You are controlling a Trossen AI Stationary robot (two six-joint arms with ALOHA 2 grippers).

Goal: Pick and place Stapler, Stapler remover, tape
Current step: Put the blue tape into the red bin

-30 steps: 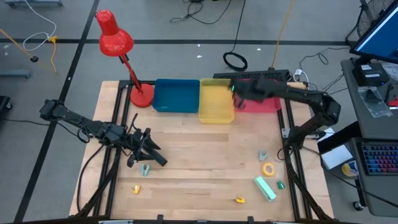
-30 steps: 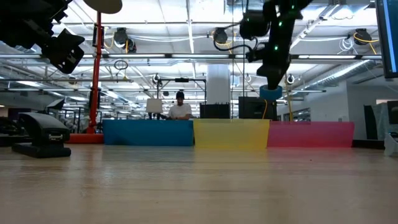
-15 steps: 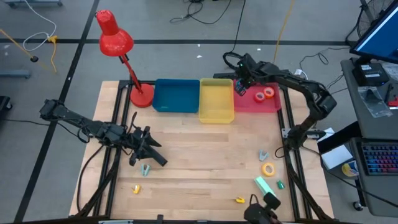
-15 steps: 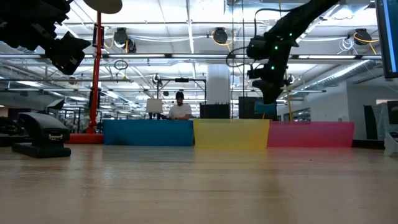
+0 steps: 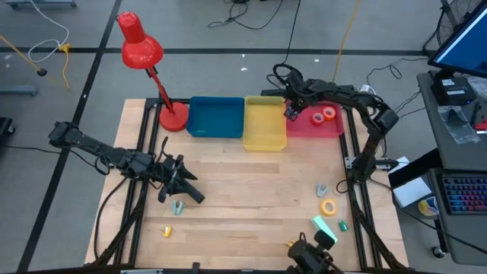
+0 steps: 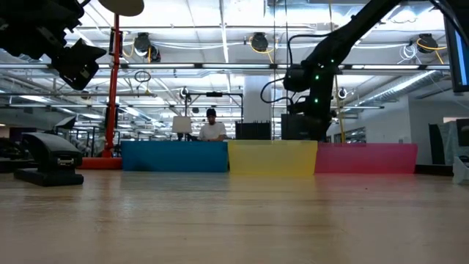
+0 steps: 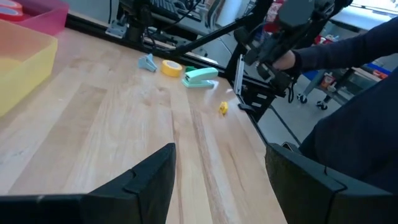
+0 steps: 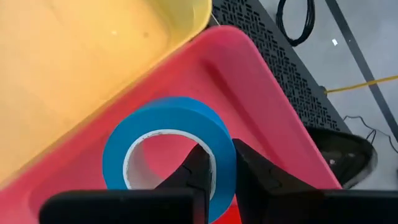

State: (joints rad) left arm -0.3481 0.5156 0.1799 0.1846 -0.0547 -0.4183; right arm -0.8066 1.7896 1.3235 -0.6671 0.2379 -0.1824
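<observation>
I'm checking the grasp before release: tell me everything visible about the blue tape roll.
The blue tape roll is a smooth ring with a pale inner core and a bright blue outer band, seemingly plastic tape. The right gripper pinches its wall, one finger inside the hole and one outside. It hangs tilted over the pink bin, near the wall shared with the yellow bin. Whether it touches the floor is unclear.

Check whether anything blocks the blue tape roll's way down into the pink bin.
Nothing visible does. The right gripper holds the blue ring-shaped tape roll directly over the pink plastic bin, with bare bin floor beneath it. The red and orange tape rolls lie farther along inside.
</observation>
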